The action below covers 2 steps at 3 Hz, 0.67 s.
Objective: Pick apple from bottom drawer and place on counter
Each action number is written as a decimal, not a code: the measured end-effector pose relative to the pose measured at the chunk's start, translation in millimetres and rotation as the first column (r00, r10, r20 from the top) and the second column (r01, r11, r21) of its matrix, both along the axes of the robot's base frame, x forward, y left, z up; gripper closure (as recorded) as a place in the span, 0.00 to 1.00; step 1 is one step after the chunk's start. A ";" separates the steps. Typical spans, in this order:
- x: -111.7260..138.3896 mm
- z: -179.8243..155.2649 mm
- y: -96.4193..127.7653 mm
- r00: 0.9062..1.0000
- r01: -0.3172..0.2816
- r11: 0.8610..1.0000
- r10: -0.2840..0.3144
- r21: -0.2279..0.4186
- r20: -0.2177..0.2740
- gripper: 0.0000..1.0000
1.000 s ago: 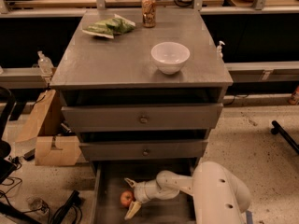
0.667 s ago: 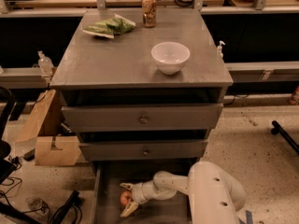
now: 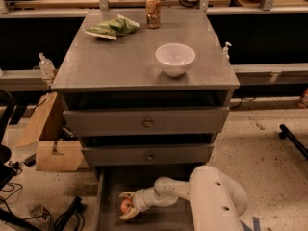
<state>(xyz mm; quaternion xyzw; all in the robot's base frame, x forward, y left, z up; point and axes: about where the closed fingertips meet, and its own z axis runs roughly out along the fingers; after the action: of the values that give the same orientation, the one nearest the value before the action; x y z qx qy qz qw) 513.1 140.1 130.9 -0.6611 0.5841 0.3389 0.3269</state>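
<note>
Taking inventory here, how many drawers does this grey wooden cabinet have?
3: the grey top drawer, the middle drawer below it, and the open bottom drawer, where the gripper sits open around the small red-orange apple. None seems hidden.

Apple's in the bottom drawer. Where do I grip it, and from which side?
Grip the apple across its widest middle, coming from the right, low along the bottom drawer floor, as the end effector lies now: its open fingers flank the fruit front and back. It is round, so any diameter holds.
</note>
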 end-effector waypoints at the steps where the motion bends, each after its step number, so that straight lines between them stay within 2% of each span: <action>1: 0.0 2.4 0.0 1.000 0.000 1.000 0.000 0.000 0.000 0.87; 2: -7.7 19.9 6.1 1.000 -0.012 1.000 0.012 0.023 0.005 1.00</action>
<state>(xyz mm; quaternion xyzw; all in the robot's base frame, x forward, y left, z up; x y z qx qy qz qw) 505.4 146.2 150.8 -0.6614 0.5756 0.3460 0.3339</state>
